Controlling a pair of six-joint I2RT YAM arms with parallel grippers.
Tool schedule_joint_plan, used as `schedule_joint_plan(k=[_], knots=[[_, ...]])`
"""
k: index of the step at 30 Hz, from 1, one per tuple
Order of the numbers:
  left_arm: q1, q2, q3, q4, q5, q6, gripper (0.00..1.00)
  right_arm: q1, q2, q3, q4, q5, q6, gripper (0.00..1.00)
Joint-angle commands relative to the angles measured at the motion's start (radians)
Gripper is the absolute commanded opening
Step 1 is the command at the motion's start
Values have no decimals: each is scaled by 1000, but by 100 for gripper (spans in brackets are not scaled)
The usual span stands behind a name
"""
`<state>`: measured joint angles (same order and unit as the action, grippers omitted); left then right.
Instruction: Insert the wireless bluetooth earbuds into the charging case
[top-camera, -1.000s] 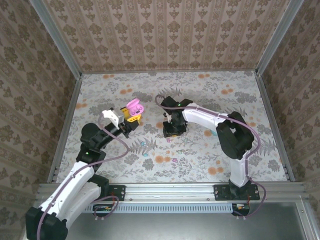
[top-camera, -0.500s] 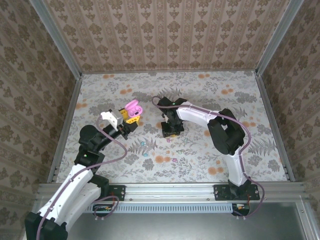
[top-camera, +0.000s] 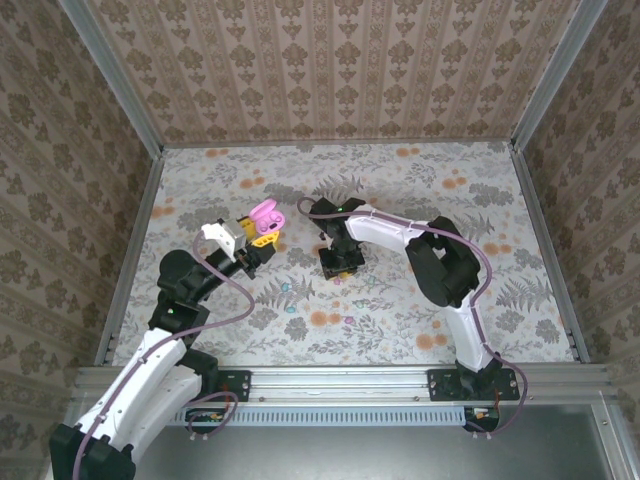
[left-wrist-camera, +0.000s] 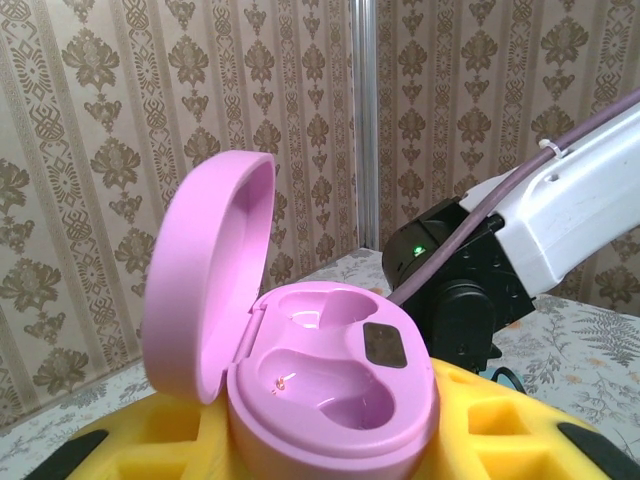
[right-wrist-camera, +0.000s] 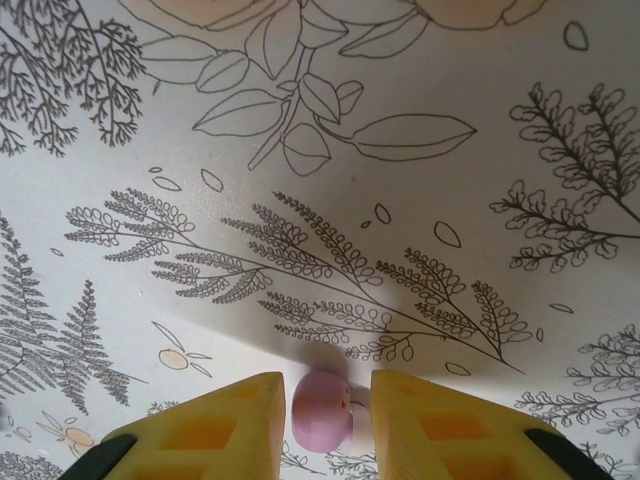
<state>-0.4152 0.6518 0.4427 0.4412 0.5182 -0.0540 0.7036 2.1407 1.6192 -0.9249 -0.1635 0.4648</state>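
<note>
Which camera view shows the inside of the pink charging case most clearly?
The left wrist view: the pink charging case sits close, lid open, both wells visibly empty. In the top external view the case is a small pink shape held by the left tool.

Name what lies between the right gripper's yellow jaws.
A pink earbud sits between the right gripper's jaws, with a slight gap on either side; the right wrist view shows it.

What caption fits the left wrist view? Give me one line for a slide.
Left gripper holds the open, empty pink case, with the right arm behind.
</note>
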Motion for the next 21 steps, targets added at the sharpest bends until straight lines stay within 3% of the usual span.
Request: schedule_joint_plan(k=[1,7,21], knots=[[1,-6,9,6,-6,18,36,8,27,32,-55,22,-24,30],[1,2,11,7,-4,19,36,11,39,44,-61,24,-28,26],[1,5,11,6,-6,20,36,25,45,59,-112,71,-24,28]])
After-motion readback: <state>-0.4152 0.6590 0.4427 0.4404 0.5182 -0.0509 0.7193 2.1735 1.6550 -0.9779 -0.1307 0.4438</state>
